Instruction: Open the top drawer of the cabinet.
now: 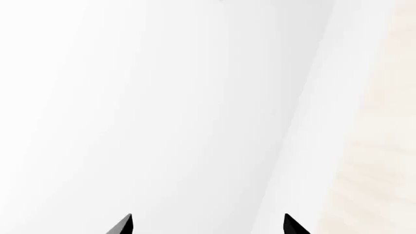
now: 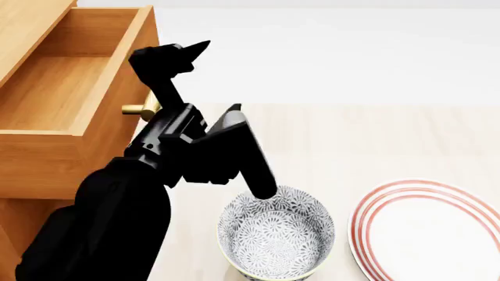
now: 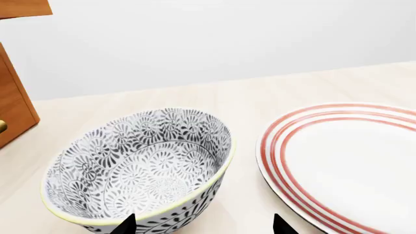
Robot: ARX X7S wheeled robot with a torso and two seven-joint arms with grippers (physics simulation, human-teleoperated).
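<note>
One cabinet (image 2: 47, 158), top drawer (image 2: 55, 88) pulled out at left. One bowl (image 3: 140, 161), one plate (image 3: 344, 161) on desk (image 3: 260, 92). Left tool (image 1: 208, 225) parted, empty. Right tool (image 3: 202, 225) parted, empty, above bowl.

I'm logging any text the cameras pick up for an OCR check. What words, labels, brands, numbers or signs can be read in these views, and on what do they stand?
None: no view shows any readable text.
The bowl bears only a dark floral pattern.
The plate bears only red rings.
The top drawer, its brass handle and the cabinet are plain.
</note>
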